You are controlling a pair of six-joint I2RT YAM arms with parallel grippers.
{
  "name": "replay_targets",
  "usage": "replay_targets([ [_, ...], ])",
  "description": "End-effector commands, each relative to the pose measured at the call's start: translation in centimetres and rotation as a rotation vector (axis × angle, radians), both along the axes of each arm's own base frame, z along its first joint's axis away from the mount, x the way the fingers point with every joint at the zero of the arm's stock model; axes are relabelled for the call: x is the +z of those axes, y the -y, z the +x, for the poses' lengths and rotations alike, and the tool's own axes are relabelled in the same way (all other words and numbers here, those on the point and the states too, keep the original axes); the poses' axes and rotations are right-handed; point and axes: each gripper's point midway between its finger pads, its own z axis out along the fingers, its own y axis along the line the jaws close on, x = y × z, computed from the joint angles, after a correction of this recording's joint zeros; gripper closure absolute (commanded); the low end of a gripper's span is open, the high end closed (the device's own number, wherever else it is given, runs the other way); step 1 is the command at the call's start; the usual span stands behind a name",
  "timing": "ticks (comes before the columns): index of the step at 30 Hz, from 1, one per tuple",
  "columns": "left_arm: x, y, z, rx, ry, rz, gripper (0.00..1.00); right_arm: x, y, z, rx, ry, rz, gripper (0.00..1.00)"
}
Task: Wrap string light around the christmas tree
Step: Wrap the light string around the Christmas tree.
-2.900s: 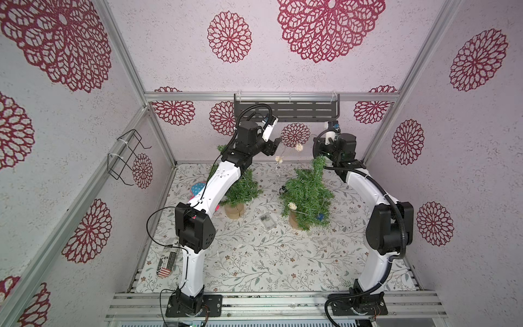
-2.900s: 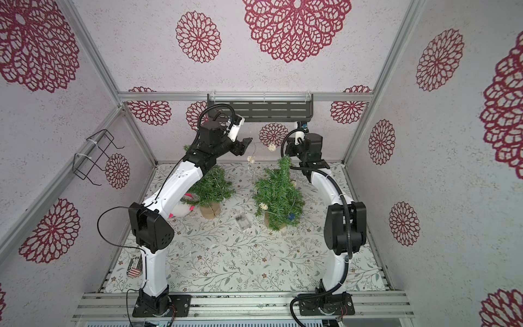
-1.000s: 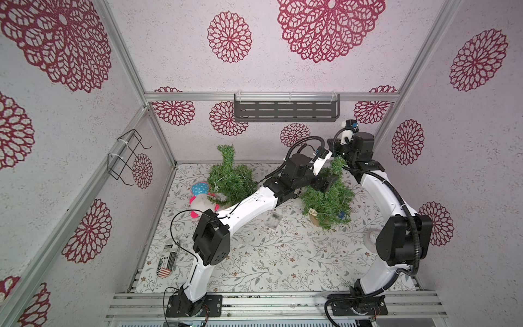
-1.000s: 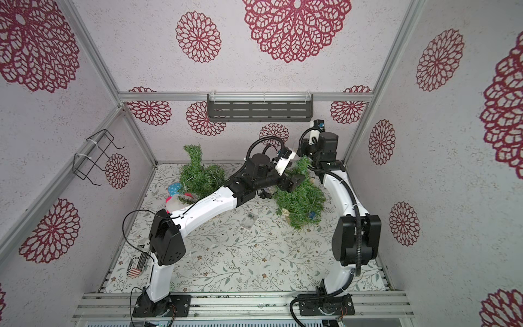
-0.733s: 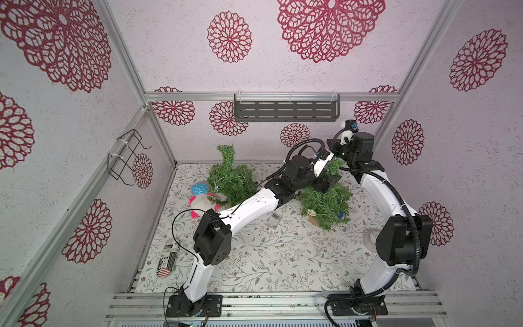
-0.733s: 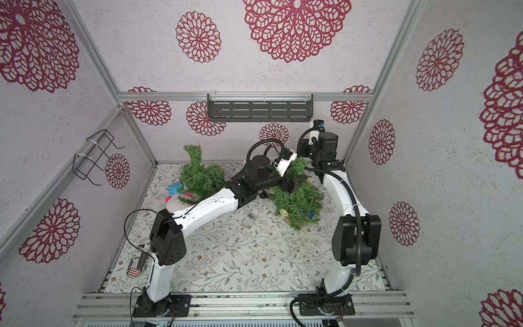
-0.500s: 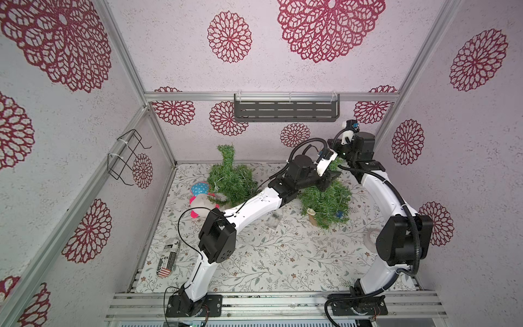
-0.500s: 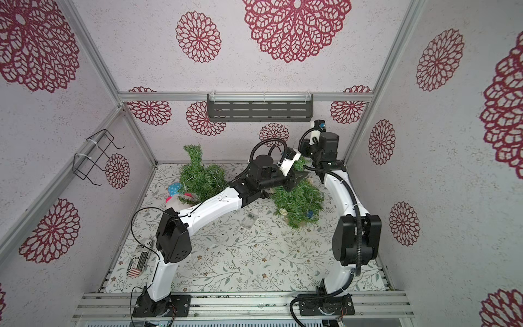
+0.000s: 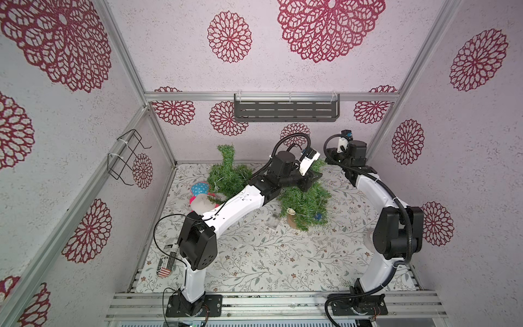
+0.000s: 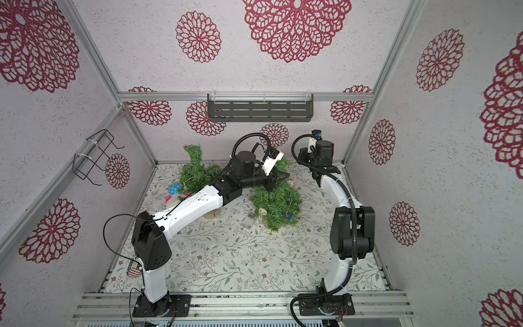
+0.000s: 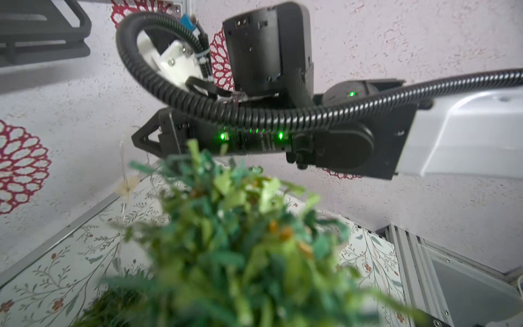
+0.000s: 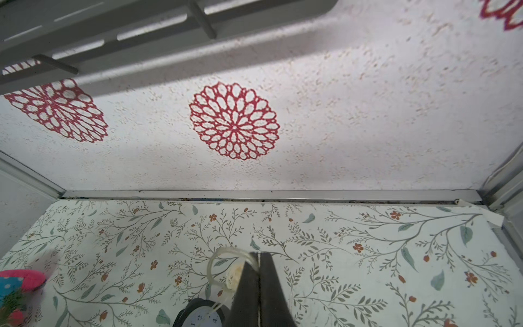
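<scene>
The christmas tree [image 9: 307, 198] [image 10: 278, 202] leans in its small pot [image 9: 293, 222] right of the middle in both top views. My left gripper [image 9: 311, 179] [image 10: 280, 177] reaches across from the left and is shut on the tree's top. In the left wrist view blurred foliage [image 11: 240, 254] hides its jaws. Just behind the tree, my right gripper [image 9: 331, 159] [image 11: 138, 138] [image 12: 259, 256] is shut on the string light [image 12: 223, 254], a thin clear wire loop. From it the wire hangs down with a small bulb [image 11: 126, 185]. Another bulb [image 9: 290, 211] lies low on the tree.
A second tree [image 9: 226, 172] stands at the back left, with a pink and blue plush toy [image 9: 201, 195] beside it. A clear box [image 9: 273, 222] lies left of the pot. A clock [image 12: 198, 315] lies below the right gripper. The back wall is close behind.
The left arm has swung from the back left across to the tree's top and its jaws have closed there. The tree has tilted. The right gripper stays shut.
</scene>
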Motion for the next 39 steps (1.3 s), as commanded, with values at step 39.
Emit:
replay_targets([
  [39, -3.3, 0.3, 2.1, 0.105, 0.039, 0.043, 0.79, 23.3, 0.6, -27.1, 0.082, 0.343, 0.190, 1.00],
])
